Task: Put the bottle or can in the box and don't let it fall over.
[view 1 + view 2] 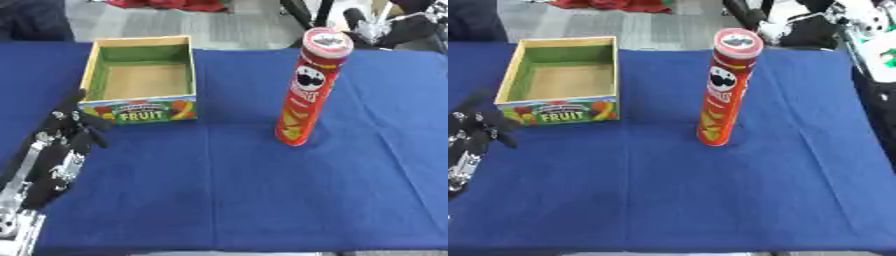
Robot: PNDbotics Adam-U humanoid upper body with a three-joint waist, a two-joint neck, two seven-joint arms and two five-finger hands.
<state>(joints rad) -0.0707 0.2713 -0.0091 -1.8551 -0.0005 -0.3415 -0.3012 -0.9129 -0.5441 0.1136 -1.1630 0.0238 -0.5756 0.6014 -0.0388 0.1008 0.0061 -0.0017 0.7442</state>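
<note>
The left hand [61, 137] rests at the left edge of the blue-covered bench [262, 200], just in front of and to the left of the box's near corner, its dark fingers [74, 107] fairly straight and pointing away up the cloth. It holds nothing and touches neither the box nor the can. The right hand shows at the upper right in both views.

The tall red can [311, 87] stands upright on the bench, well apart from the left hand and to the right of the fruit box [140, 112], with bare cloth between them. The box sits open-topped and has nothing in it. So the task looks not yet begun: grasping the can, carrying it over and setting it upright inside the box all remain.
</note>
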